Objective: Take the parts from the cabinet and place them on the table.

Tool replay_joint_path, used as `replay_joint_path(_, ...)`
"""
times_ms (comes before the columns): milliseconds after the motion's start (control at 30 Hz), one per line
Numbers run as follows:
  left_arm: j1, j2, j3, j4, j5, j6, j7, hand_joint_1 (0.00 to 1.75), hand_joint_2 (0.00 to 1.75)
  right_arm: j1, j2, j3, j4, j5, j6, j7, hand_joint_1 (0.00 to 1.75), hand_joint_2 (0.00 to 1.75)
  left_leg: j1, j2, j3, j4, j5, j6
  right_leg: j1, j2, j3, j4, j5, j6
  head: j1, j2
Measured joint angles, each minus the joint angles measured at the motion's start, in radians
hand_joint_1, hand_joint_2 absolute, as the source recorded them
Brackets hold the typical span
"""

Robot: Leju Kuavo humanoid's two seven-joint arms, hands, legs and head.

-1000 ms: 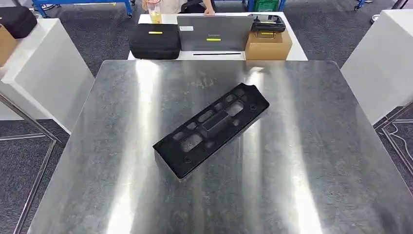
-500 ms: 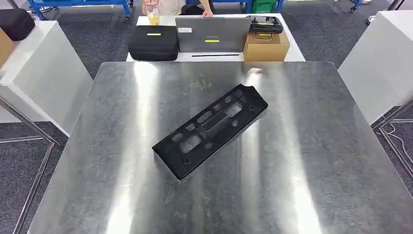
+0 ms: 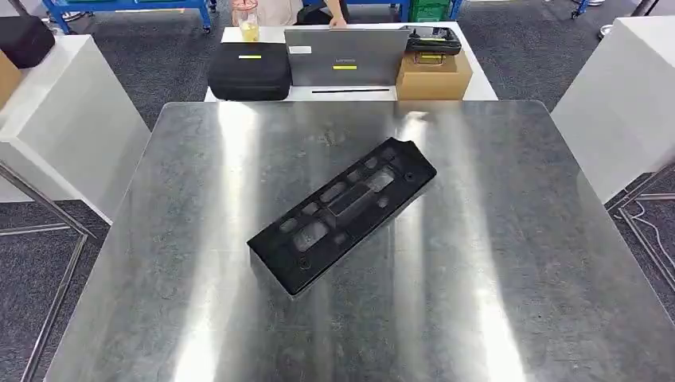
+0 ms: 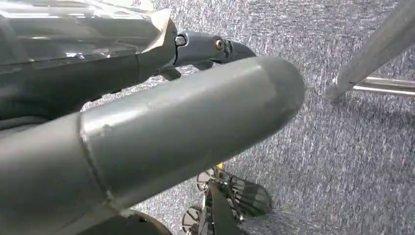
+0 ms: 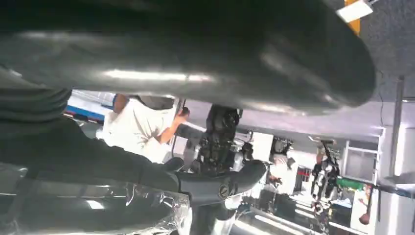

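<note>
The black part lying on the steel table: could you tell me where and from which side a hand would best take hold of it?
The black part lies flat and diagonal on the steel table, long and narrow. Probably best to grip across its narrow width near the middle, from above, fingers on the two long edges. The near-left end sits closest to the robot.

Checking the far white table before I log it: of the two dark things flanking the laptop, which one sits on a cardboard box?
The black device right of the laptop sits on the cardboard box. The black case on the left rests directly on the white table.
</note>
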Motion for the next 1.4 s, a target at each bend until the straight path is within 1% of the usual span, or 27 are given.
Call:
replay_joint_path(33, 0.0, 0.0, 0.0, 0.0, 0.0, 0.0, 0.0, 0.0, 0.0, -0.001, 0.003, -0.003, 0.005, 0.0, 0.014, 0.013, 0.0, 0.0, 0.0, 0.0, 0.002, 0.0, -0.002, -0.001, 0.0, 0.0, -0.002, 0.0, -0.001, -0.001, 0.0, 0.0)
replay_joint_path(100, 0.0, 0.0, 0.0, 0.0, -0.005, -0.004, -0.004, 0.0, 0.0, 0.0, 0.008, -0.002, 0.033, -0.001, 0.04, 0.067, 0.0, 0.0, 0.0, 0.0, 0.006, 0.0, -0.004, -0.001, 0.0, 0.0, 0.002, 0.0, -0.003, -0.002, 0.001, 0.0)
replay_joint_path(133, 0.001, 0.0, 0.0, 0.0, -0.01, -0.011, -0.011, 0.0, 0.0, -0.005, 0.01, -0.003, 0.076, -0.007, 0.029, 0.089, 0.0, 0.0, 0.0, 0.0, 0.007, 0.0, -0.004, -0.001, 0.0, 0.0, 0.003, 0.0, -0.003, -0.002, 0.0, 0.0)
replay_joint_path(167, 0.001, 0.0, 0.0, 0.0, -0.02, -0.014, -0.017, 0.0, 0.0, -0.012, 0.008, -0.007, 0.131, -0.006, 0.003, 0.098, 0.0, 0.0, 0.0, 0.0, 0.007, 0.0, -0.004, -0.001, 0.001, 0.0, 0.003, 0.0, -0.003, -0.002, 0.0, 0.0)
replay_joint_path(200, 0.001, 0.0, -0.002, 0.0, -0.033, -0.017, -0.023, 0.0, 0.0, -0.019, 0.004, -0.011, 0.196, -0.003, -0.041, 0.109, 0.0, 0.0, 0.0, 0.001, 0.007, 0.0, -0.004, -0.002, 0.001, 0.001, 0.004, 0.0, -0.003, -0.002, 0.0, 0.0)
replay_joint_path(233, 0.001, 0.0, -0.004, 0.0, -0.05, -0.017, -0.032, 0.0, 0.0, -0.026, -0.004, -0.011, 0.27, 0.0, -0.097, 0.121, 0.0, 0.0, 0.0, 0.001, 0.007, 0.0, -0.004, -0.002, 0.001, 0.001, 0.012, 0.0, -0.003, -0.002, 0.0, 0.0)
replay_joint_path(267, 0.001, 0.002, -0.006, 0.0, -0.06, -0.016, -0.037, 0.0, 0.0, -0.034, -0.013, -0.011, 0.367, 0.0, -0.171, 0.137, 0.0, 0.0, 0.0, 0.001, 0.007, 0.0, -0.004, -0.002, 0.001, 0.001, 0.013, 0.0, -0.003, -0.002, 0.0, 0.0)
replay_joint_path(300, 0.001, 0.005, -0.011, 0.0, -0.065, -0.016, -0.042, 0.0, 0.0, -0.042, -0.027, -0.011, 0.456, -0.002, -0.227, 0.147, 0.0, 0.0, 0.0, 0.001, 0.008, 0.0, -0.004, -0.002, 0.001, 0.001, 0.013, 0.0, -0.003, -0.002, 0.0, 0.0)
replay_joint_path(367, 0.002, 0.011, -0.019, 0.0, -0.076, -0.016, -0.047, 0.0, 0.0, -0.06, -0.04, -0.011, 0.587, -0.013, -0.276, 0.159, 0.0, 0.0, 0.0, 0.001, 0.009, 0.0, -0.004, -0.002, 0.001, 0.001, 0.013, 0.0, -0.003, -0.002, -0.001, 0.0)
replay_joint_path(467, 0.002, 0.022, -0.024, 0.0, -0.086, -0.019, -0.048, 0.0, 0.0, -0.083, -0.045, -0.01, 0.705, -0.019, -0.287, 0.183, 0.0, 0.0, 0.0, 0.001, 0.008, 0.0, -0.004, -0.002, 0.001, 0.001, 0.013, 0.0, -0.003, -0.002, 0.0, 0.0)
replay_joint_path(600, 0.002, 0.045, -0.037, 0.0, -0.108, -0.036, -0.058, 0.0, 0.0, -0.111, -0.037, -0.011, 0.803, -0.036, -0.29, 0.244, 0.0, 0.0, 0.001, 0.001, 0.009, 0.0, -0.004, -0.002, 0.001, 0.001, 0.013, 0.0, -0.003, -0.002, -0.001, 0.0)
replay_joint_path(667, 0.002, 0.058, -0.048, 0.0, -0.132, -0.042, -0.066, 0.0, 0.0, -0.124, -0.031, -0.008, 0.854, -0.047, -0.289, 0.291, 0.0, 0.0, 0.002, 0.001, 0.009, 0.0, -0.004, -0.002, 0.001, 0.001, 0.013, 0.0, -0.003, -0.003, 0.0, 0.0)
replay_joint_path(700, 0.002, 0.065, -0.055, 0.0, -0.143, -0.042, -0.07, 0.0, 0.0, -0.129, -0.029, 0.004, 0.891, -0.059, -0.289, 0.303, 0.0, 0.0, 0.002, 0.001, 0.009, 0.0, -0.004, -0.002, 0.002, 0.001, 0.013, 0.0, -0.004, -0.003, 0.0, 0.0)
replay_joint_path(767, 0.002, 0.077, -0.069, 0.0, -0.162, -0.042, -0.078, 0.0, 0.0, -0.137, -0.024, 0.018, 0.967, -0.081, -0.265, 0.306, 0.0, 0.0, 0.002, 0.001, 0.009, 0.0, -0.004, -0.003, 0.002, 0.001, 0.014, 0.0, -0.004, -0.004, 0.0, 0.0)
replay_joint_path(867, 0.001, 0.096, -0.086, 0.0, -0.177, -0.054, -0.093, 0.0, 0.0, -0.148, -0.014, 0.035, 1.06, -0.091, -0.179, 0.291, 0.0, 0.0, 0.002, 0.001, 0.009, 0.0, -0.004, -0.003, 0.002, 0.001, 0.014, 0.0, -0.004, -0.004, 0.0, 0.0)
replay_joint_path(900, 0.002, 0.102, -0.091, 0.0, -0.181, -0.056, -0.099, 0.0, 0.0, -0.151, -0.009, 0.041, 1.082, -0.084, -0.149, 0.287, 0.0, 0.0, 0.002, 0.001, 0.009, 0.0, -0.004, -0.003, 0.002, 0.001, 0.014, 0.0, -0.004, -0.004, 0.0, 0.0)
replay_joint_path(933, 0.002, 0.109, -0.096, 0.0, -0.183, -0.059, -0.106, 0.0, 0.0, -0.153, 0.0, 0.051, 1.106, -0.07, -0.115, 0.286, 0.0, 0.0, 0.001, 0.001, 0.009, 0.001, -0.005, -0.003, -0.001, 0.001, 0.014, 0.0, -0.004, -0.004, 0.0, 0.0)
replay_joint_path(1033, 0.003, 0.122, -0.1, 0.0, -0.182, -0.05, -0.117, 0.0, 0.0, -0.156, 0.013, 0.089, 1.147, -0.023, -0.046, 0.291, 0.0, 0.0, 0.0, 0.001, 0.009, 0.002, -0.006, -0.002, -0.004, 0.001, 0.015, 0.0, -0.004, -0.003, 0.0, 0.0)
replay_joint_path(1100, 0.004, 0.127, -0.1, 0.0, -0.174, -0.049, -0.123, 0.0, 0.0, -0.155, 0.017, 0.108, 1.162, -0.008, -0.026, 0.292, 0.0, 0.0, -0.002, 0.001, 0.008, 0.004, -0.008, 0.001, -0.005, 0.001, 0.015, 0.0, -0.005, -0.002, 0.0, 0.0)
replay_joint_path(1233, 0.009, 0.133, -0.1, 0.0, -0.172, -0.048, -0.126, 0.0, 0.0, -0.155, 0.02, 0.131, 1.179, -0.003, -0.014, 0.295, 0.0, 0.0, -0.006, 0.001, 0.009, 0.005, -0.011, 0.01, -0.008, 0.001, 0.02, -0.006, -0.006, 0.007, 0.0, 0.0)
replay_joint_path(1267, 0.01, 0.133, -0.1, 0.0, -0.172, -0.048, -0.127, 0.0, 0.0, -0.155, 0.019, 0.135, 1.181, -0.002, -0.014, 0.295, 0.0, 0.0, 0.004, 0.003, 0.018, -0.01, 0.0, 0.018, 0.001, 0.001, 0.016, -0.001, -0.01, 0.011, 0.0, 0.0)
replay_joint_path(1300, 0.011, 0.132, -0.1, 0.0, -0.172, -0.048, -0.127, 0.0, 0.0, -0.155, 0.019, 0.138, 1.183, -0.001, -0.014, 0.295, 0.0, 0.0, 0.007, 0.007, 0.021, -0.012, 0.007, 0.021, -0.005, -0.001, 0.016, 0.016, -0.023, 0.01, 0.0, 0.0)
replay_joint_path(1333, 0.011, 0.133, -0.1, 0.0, -0.172, -0.045, -0.127, 0.0, 0.0, -0.155, 0.019, 0.139, 1.186, 0.0, -0.011, 0.296, 0.0, 0.0, 0.009, 0.008, 0.02, -0.013, 0.008, 0.024, -0.001, -0.001, -0.009, 0.075, -0.067, -0.002, 0.003, 0.0)
replay_joint_path(1367, 0.011, 0.134, -0.1, 0.0, -0.171, -0.034, -0.127, 0.0, 0.0, -0.156, 0.019, 0.144, 1.188, 0.0, -0.003, 0.301, 0.0, 0.0, 0.009, 0.008, 0.019, -0.013, 0.009, 0.025, -0.002, -0.001, -0.044, 0.156, -0.112, -0.01, 0.011, 0.0)
replay_joint_path(1400, 0.012, 0.133, -0.1, 0.0, -0.169, -0.025, -0.127, 0.0, 0.0, -0.154, 0.019, 0.157, 1.19, 0.0, 0.012, 0.305, 0.0, 0.0, 0.008, 0.01, 0.016, -0.013, 0.009, 0.025, -0.002, -0.001, -0.083, 0.248, -0.154, -0.014, 0.009, 0.0)
